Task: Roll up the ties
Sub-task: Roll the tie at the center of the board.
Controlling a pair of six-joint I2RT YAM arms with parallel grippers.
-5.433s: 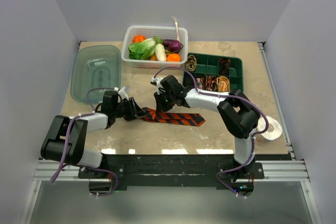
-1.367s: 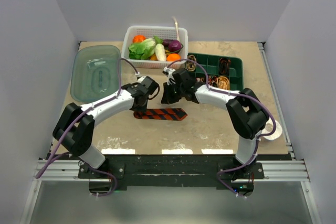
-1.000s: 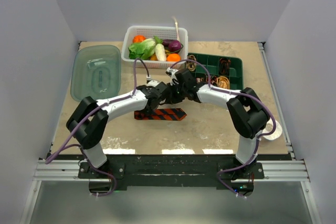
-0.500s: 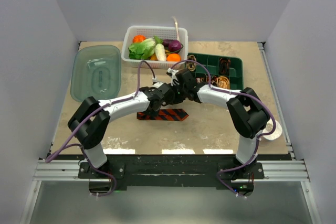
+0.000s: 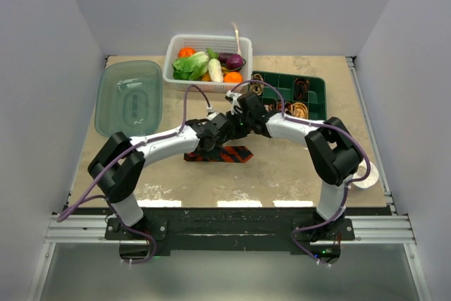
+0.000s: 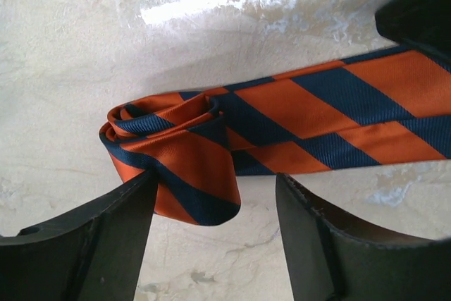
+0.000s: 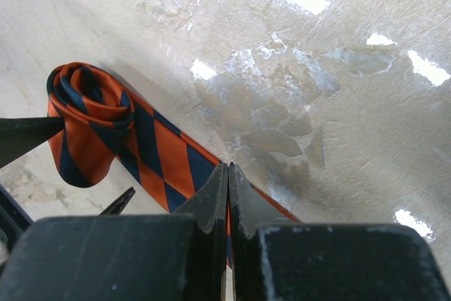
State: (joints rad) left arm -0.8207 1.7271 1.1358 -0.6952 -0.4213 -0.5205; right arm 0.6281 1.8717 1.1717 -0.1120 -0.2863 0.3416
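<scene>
The orange-red and dark striped tie [image 5: 231,154] lies mid-table. Its left end is rolled into a loose coil [image 6: 165,139] and the flat rest [image 6: 338,111] runs right. My left gripper [image 6: 215,234] is open around the coil's near side, with its left finger [image 6: 84,237] touching the coil. My right gripper [image 7: 227,168] is shut and empty just above the tie's flat part, and a sliver of fabric below shows between its jaws. The coil also shows in the right wrist view [image 7: 88,111]. Both grippers [image 5: 211,142] [image 5: 236,126] meet over the tie in the top view.
A green compartment tray [image 5: 282,91] at back right holds brown coiled ties [image 5: 299,111]. A white basket [image 5: 208,37] of vegetables stands at the back. A teal lidded container [image 5: 129,96] is at back left. A white tape roll [image 5: 366,174] is at the right edge.
The tie has gone from long and flat to shorter, with its left end rolled. My left gripper has turned at the coil beside the right gripper.
</scene>
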